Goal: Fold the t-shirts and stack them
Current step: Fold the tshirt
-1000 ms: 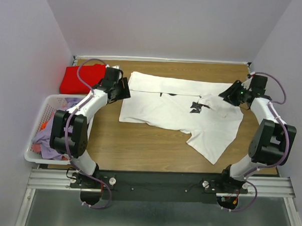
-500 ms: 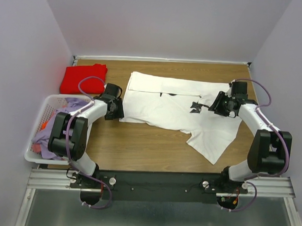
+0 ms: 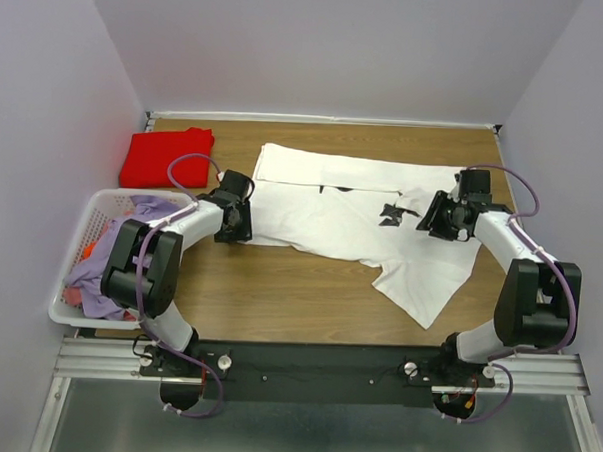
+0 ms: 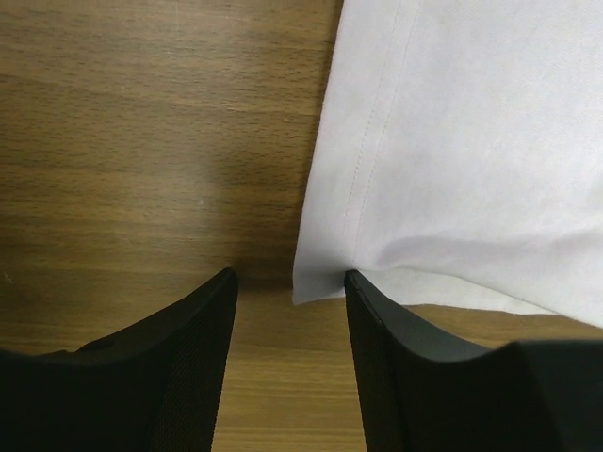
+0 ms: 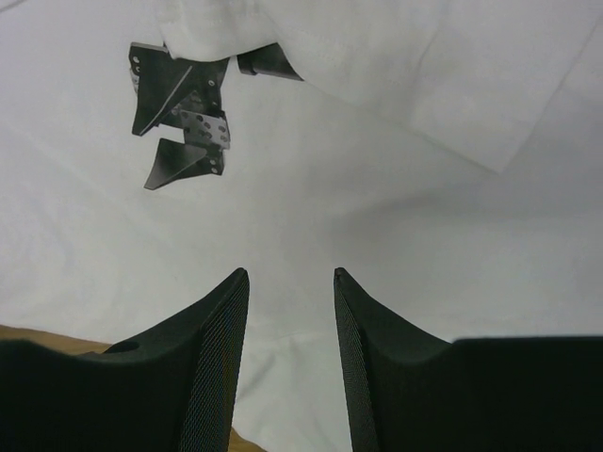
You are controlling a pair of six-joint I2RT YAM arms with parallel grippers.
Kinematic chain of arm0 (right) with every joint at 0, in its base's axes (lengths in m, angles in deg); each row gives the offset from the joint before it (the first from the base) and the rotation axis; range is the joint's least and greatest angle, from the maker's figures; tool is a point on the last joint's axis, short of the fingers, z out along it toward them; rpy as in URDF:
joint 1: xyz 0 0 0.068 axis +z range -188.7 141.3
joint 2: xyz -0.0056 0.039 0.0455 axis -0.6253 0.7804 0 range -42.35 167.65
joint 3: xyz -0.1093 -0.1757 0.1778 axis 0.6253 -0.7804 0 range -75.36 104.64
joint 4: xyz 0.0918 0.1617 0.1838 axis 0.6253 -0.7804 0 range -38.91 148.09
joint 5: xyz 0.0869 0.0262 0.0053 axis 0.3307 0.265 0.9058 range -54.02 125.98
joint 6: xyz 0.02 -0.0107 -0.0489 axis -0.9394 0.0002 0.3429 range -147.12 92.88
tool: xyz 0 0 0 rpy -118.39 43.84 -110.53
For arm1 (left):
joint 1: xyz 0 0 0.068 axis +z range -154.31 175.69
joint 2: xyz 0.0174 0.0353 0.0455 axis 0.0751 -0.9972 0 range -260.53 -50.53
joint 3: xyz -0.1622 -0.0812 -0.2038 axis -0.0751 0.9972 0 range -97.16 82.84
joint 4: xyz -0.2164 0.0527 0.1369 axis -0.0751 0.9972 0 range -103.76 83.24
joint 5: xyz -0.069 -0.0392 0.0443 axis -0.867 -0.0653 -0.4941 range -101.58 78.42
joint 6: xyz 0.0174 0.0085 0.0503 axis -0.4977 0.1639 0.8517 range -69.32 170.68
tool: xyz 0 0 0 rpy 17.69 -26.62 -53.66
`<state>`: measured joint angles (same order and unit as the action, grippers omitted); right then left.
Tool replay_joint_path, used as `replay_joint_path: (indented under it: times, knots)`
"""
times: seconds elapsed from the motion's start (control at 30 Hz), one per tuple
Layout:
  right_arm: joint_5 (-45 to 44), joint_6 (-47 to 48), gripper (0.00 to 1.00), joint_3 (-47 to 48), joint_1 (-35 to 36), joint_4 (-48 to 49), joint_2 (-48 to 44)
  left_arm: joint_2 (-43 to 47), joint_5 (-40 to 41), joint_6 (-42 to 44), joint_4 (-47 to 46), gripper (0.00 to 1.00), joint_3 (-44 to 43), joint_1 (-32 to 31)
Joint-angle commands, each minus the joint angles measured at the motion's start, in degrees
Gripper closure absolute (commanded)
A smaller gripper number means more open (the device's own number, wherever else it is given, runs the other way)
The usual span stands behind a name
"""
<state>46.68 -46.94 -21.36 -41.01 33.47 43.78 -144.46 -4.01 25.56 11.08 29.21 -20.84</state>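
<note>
The white t-shirt (image 3: pixel 332 212) lies spread over the far middle of the table (image 3: pixel 278 295), flat but only partly folded; a long band along its far edge is turned over; its small black print (image 3: pixel 391 212) faces up right of centre, a cloth fold overlapping its top; one flap juts toward the near right; the red t-shirt (image 3: pixel 166 156) sits folded at the far left corner, apart from the white one.

Bare tabletop (image 3: pixel 278 295) lies open at six o'clock of the white t-shirt (image 3: pixel 322 212); the laundry basket (image 3: pixel 118 194) crowds eight o'clock.
</note>
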Motion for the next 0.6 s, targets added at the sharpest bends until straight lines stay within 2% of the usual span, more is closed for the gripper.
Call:
replay_joint_path:
  times: [0.0,0.17,0.3,0.43,0.5,0.57]
  knots:
    - [-3.9,0.7,0.51,-1.7,0.4,-1.3,-1.6,-2.1,3.4,0.8,0.1,0.43,-0.3,-0.3]
    - [-10.3,0.0,0.51,-2.8,0.4,-2.6,-2.6,-3.0,2.6,1.2,-0.3,0.46,-0.5,-0.3]
    - [-18.2,-1.5,0.5,-2.8,0.3,-7.1,-3.1,-3.4,2.2,1.7,-0.5,0.55,-0.3,-0.3]
    - [-23.5,-5.0,0.44,-2.1,0.1,-12.3,-2.4,-3.8,1.1,2.2,-0.7,0.76,-0.3,-0.3]
    - [-23.2,-6.4,0.43,-1.4,-0.2,-13.7,-2.1,-4.0,1.0,2.5,-0.7,0.87,-0.7,-0.3]
    - [-23.8,-7.4,0.42,-0.3,-1.0,-15.8,-0.5,-4.2,1.0,2.8,-0.6,0.91,-1.0,-0.3]
